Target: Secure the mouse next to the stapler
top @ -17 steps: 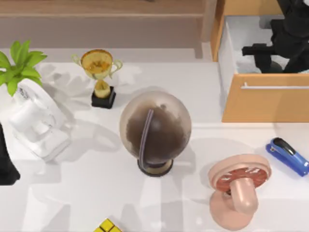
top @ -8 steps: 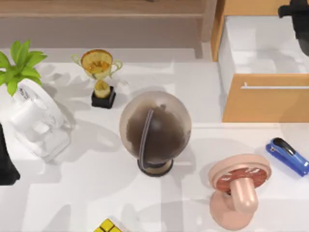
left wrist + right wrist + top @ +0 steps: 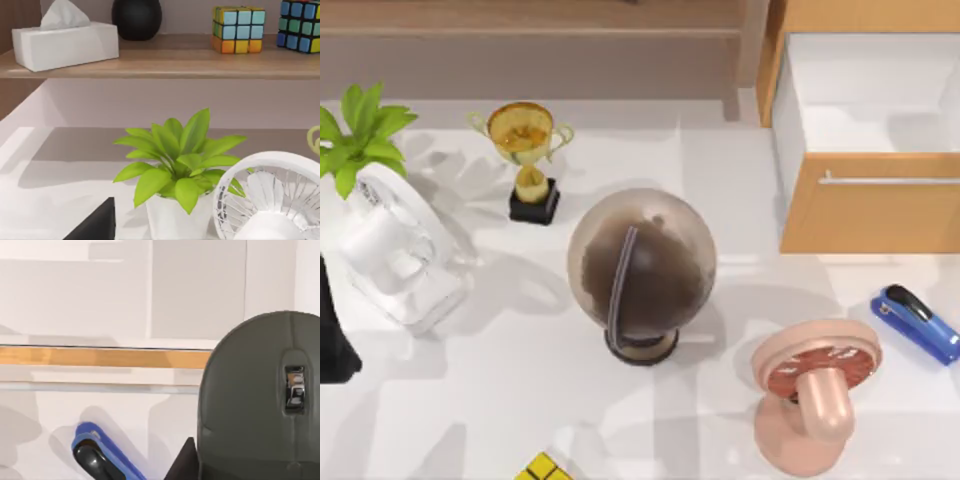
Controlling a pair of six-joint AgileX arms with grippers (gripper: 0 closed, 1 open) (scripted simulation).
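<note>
— Step in hand?

— Carrying, by the look of it. Mouse (image 3: 250, 390) pinched in the right end effector (image 3: 250, 465), held close under the wrist camera, off the table (image 3: 520, 400), apparently above its right side.

— Sure of the pinch?

— Judged, not plainly seen: one dark finger (image 3: 182, 462) pressed against the mouse's side, the other hidden.

— And the stapler (image 3: 916, 322)?

— Lying flat near the table's right edge, just in front of the open drawer (image 3: 870, 205), untouched. Seen past the mouse in the right wrist view, well apart from it.

— Next move?

— Probably lowering onto the bare patch just beside the stapler, without nudging it, then spreading the fingers only once set down.

— Left arm (image 3: 330, 340)?

— Parked at the table's left edge.
</note>
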